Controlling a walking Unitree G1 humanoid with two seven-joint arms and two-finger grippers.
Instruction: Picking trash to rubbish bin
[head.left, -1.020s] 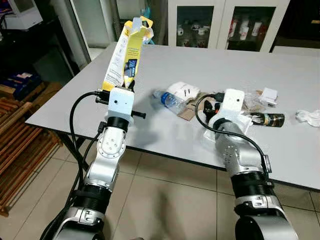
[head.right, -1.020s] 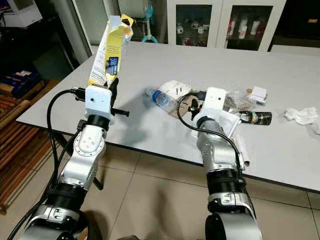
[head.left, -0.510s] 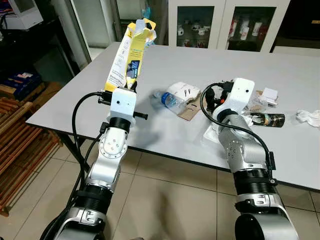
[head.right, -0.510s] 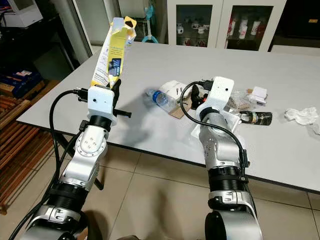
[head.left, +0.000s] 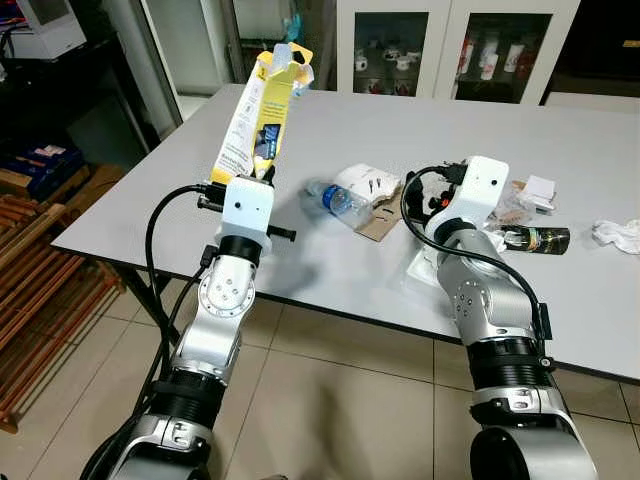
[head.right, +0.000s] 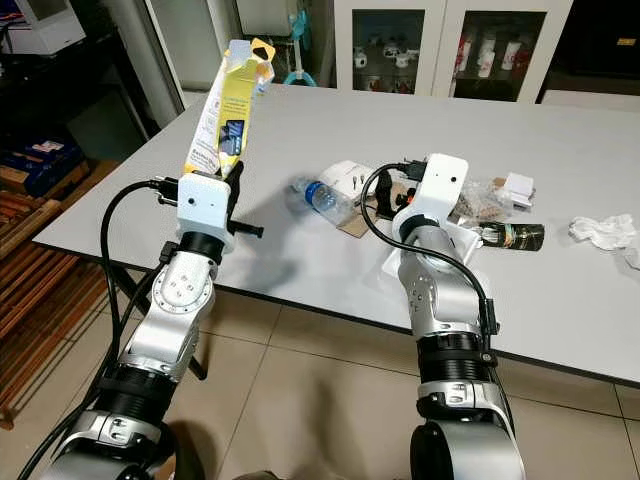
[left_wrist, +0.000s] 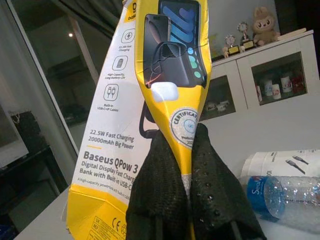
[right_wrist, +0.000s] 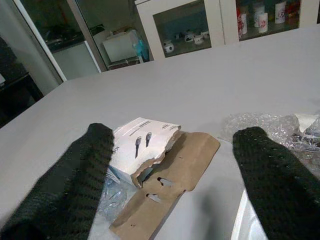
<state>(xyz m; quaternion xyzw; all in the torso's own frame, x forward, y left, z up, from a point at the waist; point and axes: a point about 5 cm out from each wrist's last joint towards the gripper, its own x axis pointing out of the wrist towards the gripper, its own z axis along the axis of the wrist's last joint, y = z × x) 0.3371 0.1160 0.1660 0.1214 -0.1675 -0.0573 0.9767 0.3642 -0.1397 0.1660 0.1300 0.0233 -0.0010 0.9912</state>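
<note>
A tall yellow and white power-bank box (head.left: 258, 110) is held upright over the table's near left part. My left gripper (head.left: 262, 176) is shut on its lower end, and the black fingers (left_wrist: 210, 190) pinch the yellow edge of that box (left_wrist: 165, 65). My right gripper (right_wrist: 177, 137) is open and hovers low over the grey table (head.left: 330, 130). It faces a torn white box (right_wrist: 142, 142), a brown cardboard piece (right_wrist: 170, 185) and a clear plastic bottle (head.left: 338, 200). Bubble wrap (right_wrist: 265, 125) lies beside its far finger. In the left eye view the right gripper (head.left: 428, 200) sits just right of that pile.
A dark can (head.left: 535, 239) lies right of the right wrist, with a small white box (head.left: 540, 188) behind it and crumpled tissue (head.left: 615, 233) at the far right. A white sheet (head.left: 425, 265) lies under the right forearm. Wooden slats (head.left: 40, 270) stand at the left, and glass-door cabinets (head.left: 450, 45) behind.
My right wrist has risen and turned toward the pile of trash. The left gripper has kept the yellow box at about the same height.
</note>
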